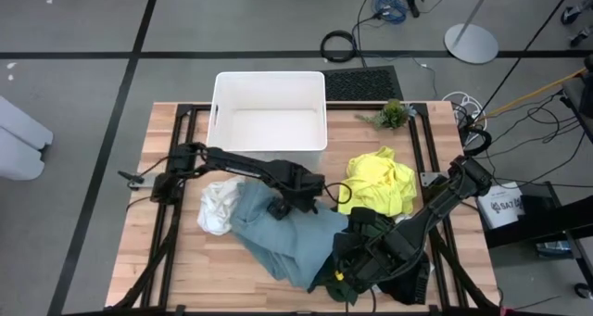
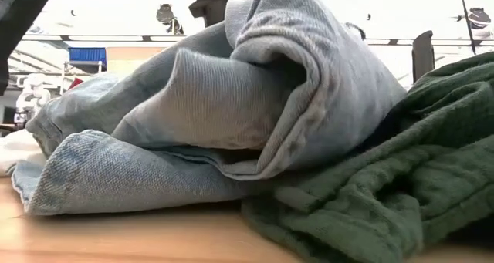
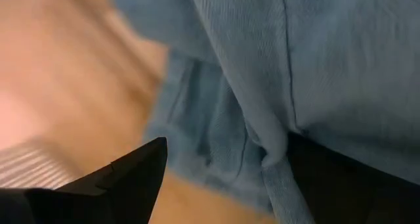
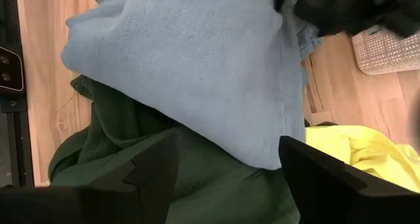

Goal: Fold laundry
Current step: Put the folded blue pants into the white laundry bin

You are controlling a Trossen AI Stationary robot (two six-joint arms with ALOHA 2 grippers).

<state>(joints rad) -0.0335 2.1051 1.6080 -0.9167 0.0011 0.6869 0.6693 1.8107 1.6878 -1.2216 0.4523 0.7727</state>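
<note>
The light blue garment (image 1: 278, 233) lies mid-desk, hiding part of the dark green garment (image 1: 357, 233). Left tool (image 1: 278, 208), fingers apart, sits on it; right tool (image 1: 347, 260), also apart, hovers at the green cloth.

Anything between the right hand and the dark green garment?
Partly, the light blue garment. The right hand hangs open directly over the dark green garment. The light blue garment overlaps part of the green one and shows between the fingers.
</note>
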